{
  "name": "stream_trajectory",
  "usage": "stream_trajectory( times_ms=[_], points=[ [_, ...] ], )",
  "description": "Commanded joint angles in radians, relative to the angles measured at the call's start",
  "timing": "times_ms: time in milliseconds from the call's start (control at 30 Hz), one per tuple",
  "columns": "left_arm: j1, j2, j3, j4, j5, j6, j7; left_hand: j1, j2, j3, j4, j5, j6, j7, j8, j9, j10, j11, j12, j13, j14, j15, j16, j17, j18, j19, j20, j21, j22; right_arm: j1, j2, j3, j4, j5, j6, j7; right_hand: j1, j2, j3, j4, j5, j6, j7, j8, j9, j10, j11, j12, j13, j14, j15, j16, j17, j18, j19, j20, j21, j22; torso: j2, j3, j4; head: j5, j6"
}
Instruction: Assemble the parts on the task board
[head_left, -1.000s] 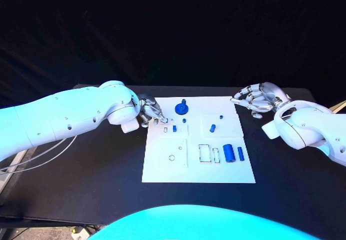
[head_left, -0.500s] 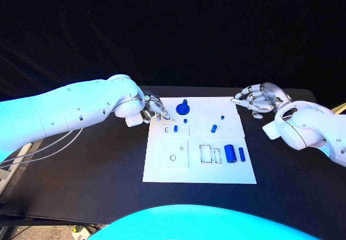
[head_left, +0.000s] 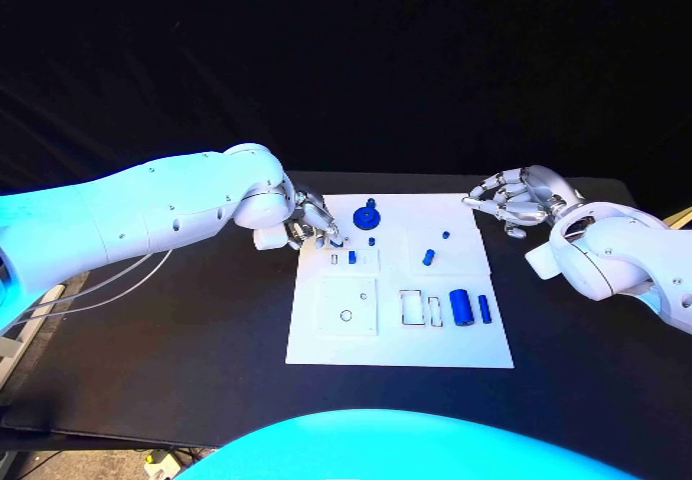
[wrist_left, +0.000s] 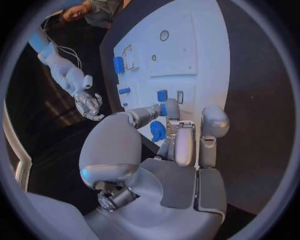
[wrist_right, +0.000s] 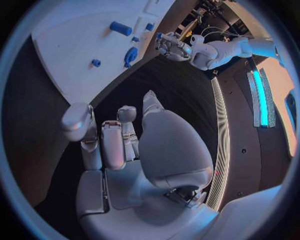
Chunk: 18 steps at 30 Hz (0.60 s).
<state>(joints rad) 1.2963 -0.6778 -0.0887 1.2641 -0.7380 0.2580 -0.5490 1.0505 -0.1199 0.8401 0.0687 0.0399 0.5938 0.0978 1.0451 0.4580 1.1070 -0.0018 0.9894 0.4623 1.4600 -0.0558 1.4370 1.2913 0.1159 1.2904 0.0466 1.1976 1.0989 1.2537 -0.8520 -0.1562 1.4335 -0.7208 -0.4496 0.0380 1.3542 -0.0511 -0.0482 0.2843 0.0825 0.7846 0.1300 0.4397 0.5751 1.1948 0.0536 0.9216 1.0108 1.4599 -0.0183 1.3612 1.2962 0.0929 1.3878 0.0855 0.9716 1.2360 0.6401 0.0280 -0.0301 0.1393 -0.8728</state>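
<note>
On a black table (head_left: 188, 330), the left hand (head_left: 310, 226) pinched a small blue part (wrist_left: 164, 109) over the task board (head_left: 346, 340) for insertion, while the right hand (head_left: 515, 200) waited aside, fingers curled and empty.

We see a black table (head_left: 173, 350) filling the lower and middle part of the head view, its far edge running across just above the centre of the frame. Directly on it, in the middle of the frame, lies the white task board (head_left: 325, 345), a flat rectangular plate with its long sides running away from us. Dark tabletop shows on both sides of the board, a wider stretch at the left than at the right.
</note>
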Motion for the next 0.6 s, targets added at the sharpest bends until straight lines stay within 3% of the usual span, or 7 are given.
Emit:
stream_trajectory(
  times_ms=[33,300,600],
  points=[
    [0.007,0.011,-0.004,-0.012,0.003,0.047,-0.005,-0.020,0.052,0.095,-0.037,0.032,0.135,-0.038,0.021,0.005,0.038,-0.010,-0.011,-0.011,0.064,-0.013,0.025,0.127,-0.008,0.015,-0.002,0.016,0.022,-0.001,0.002,0.000,0.000,-0.002,0.002,0.001,-0.020,0.029,-0.050,0.002,-0.008,0.006,-0.001,-0.010,0.015,-0.010,-0.006,0.002,-0.005,0.047,-0.009,-0.012,0.029,0.017,0.009,-0.009,-0.024,-0.006,0.000,-0.0003,-0.0006,0.000,0.000],
    [0.020,0.035,-0.012,-0.044,-0.023,0.115,-0.010,-0.023,0.055,0.103,-0.068,0.041,0.147,-0.042,0.016,0.003,0.050,-0.014,-0.014,-0.010,0.067,-0.016,0.033,0.137,-0.012,0.025,-0.006,0.032,0.041,-0.001,0.005,0.000,-0.002,-0.002,0.001,0.001,-0.020,0.029,-0.050,0.002,-0.008,0.006,-0.001,-0.010,0.015,-0.010,-0.006,0.002,-0.005,0.047,-0.009,-0.012,0.029,0.017,0.009,-0.009,-0.024,-0.006,0.001,-0.0005,-0.0008,0.000,0.000],
    [0.031,0.061,-0.019,-0.076,-0.052,0.162,-0.012,-0.044,0.049,0.114,-0.098,0.073,0.176,-0.050,0.015,0.009,0.096,-0.022,0.012,0.042,0.078,-0.022,0.055,0.167,-0.020,0.045,-0.011,0.063,0.077,-0.001,0.007,0.000,-0.003,-0.002,0.001,0.002,-0.020,0.029,-0.050,0.002,-0.008,0.006,-0.001,-0.010,0.015,-0.010,-0.006,0.002,-0.005,0.047,-0.009,-0.012,0.029,0.017,0.009,-0.009,-0.024,-0.006,0.000,-0.0007,0.0007,0.001,0.000]
  ],
)
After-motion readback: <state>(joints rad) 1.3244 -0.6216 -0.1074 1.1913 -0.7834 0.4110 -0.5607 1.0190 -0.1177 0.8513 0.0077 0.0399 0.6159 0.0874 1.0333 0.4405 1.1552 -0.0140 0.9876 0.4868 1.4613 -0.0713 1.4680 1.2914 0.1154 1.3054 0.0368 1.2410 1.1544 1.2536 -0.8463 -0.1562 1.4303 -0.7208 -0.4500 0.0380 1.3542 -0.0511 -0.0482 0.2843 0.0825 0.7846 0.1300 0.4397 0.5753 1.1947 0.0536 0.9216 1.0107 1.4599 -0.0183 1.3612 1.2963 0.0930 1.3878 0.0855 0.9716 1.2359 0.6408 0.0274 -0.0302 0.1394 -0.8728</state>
